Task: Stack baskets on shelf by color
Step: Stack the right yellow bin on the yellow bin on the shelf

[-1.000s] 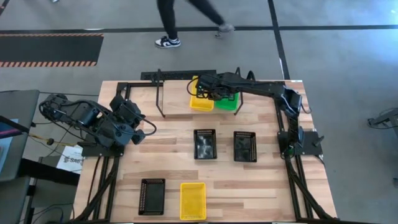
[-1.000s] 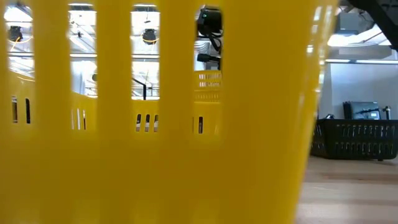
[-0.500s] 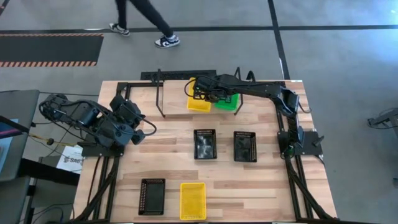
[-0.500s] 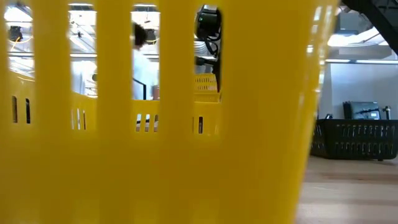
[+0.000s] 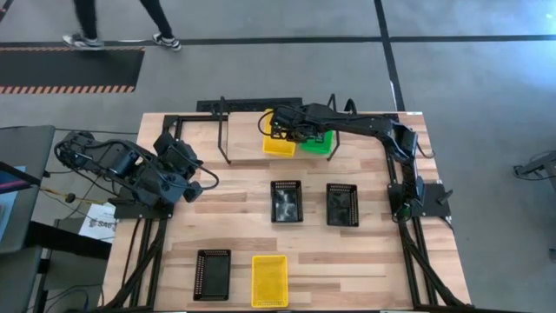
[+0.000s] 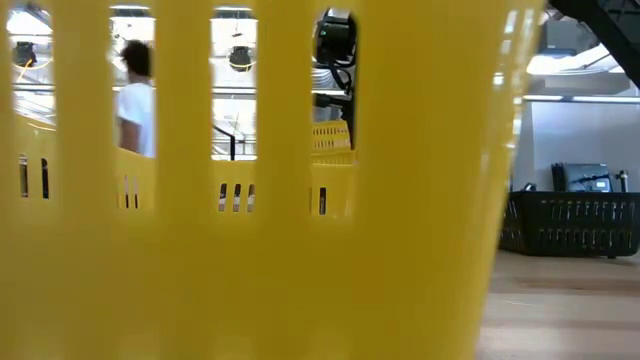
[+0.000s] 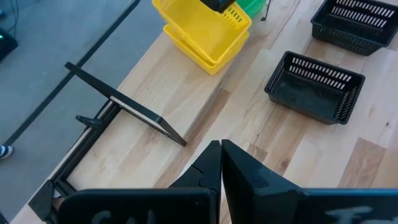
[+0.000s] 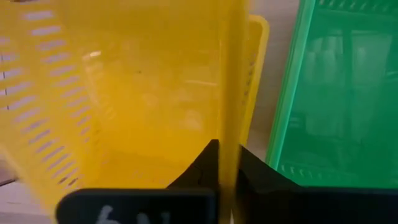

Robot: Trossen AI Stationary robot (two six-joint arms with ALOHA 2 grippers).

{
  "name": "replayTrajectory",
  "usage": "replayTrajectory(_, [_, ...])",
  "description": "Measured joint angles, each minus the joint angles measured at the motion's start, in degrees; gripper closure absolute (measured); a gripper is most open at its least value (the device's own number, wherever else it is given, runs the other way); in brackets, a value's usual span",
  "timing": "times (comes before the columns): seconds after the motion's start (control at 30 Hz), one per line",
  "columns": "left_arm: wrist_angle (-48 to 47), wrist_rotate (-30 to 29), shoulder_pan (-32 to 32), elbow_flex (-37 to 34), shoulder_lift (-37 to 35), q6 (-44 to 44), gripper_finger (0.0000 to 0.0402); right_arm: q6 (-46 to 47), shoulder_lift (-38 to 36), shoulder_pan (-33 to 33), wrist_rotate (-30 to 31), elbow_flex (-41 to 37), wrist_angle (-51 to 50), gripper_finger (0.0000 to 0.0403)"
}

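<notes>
On the shelf (image 5: 252,130) at the far edge of the surface (image 5: 243,217), we logged the right gripper (image 5: 280,129) with its fingers clamped on the wall of a yellow basket (image 5: 280,144) nested in another yellow one, a green basket (image 5: 316,143) just beside it. Our left gripper (image 5: 205,180) waited near the left edge, fingers pressed together on nothing. We counted three black baskets (image 5: 286,201) lying separately on the surface, and one yellow basket (image 5: 269,281) at the near edge beside the third black one.
</notes>
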Motion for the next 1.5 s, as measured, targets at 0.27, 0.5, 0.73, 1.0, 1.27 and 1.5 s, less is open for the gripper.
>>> replayTrajectory(0.27, [-0.02, -0.04, -0.01, 0.00, -0.01, 0.00, 0.0401, -0.09, -0.02, 0.41, 0.06, 0.00, 0.11, 0.0317])
replayTrajectory(0.5, [0.00, -0.09, 0.00, 0.01, -0.01, 0.00, 0.0401, -0.45, -0.15, 0.79, 0.16, 0.00, 0.24, 0.0296])
replayTrajectory(0.73, [0.00, -0.13, 0.01, 0.00, -0.01, -0.02, 0.0402, -4.75, -0.20, 0.34, 0.38, 5.46, -4.24, 0.0290])
replayTrajectory(1.0, [0.00, -0.15, -0.01, 0.00, -0.01, -0.02, 0.0402, -12.48, -0.28, 1.91, -4.96, 14.47, -3.39, 0.0290])
replayTrajectory(1.27, [-0.01, -0.94, 0.00, 0.02, -0.01, -0.04, 0.0401, -19.60, -0.13, 10.71, -6.58, 12.34, 1.81, 0.0327])
replayTrajectory(1.5, [-0.01, -0.94, 0.01, 0.01, -0.01, -0.06, 0.0401, -13.51, 0.03, 12.99, -6.27, 6.54, -0.37, 0.0390])
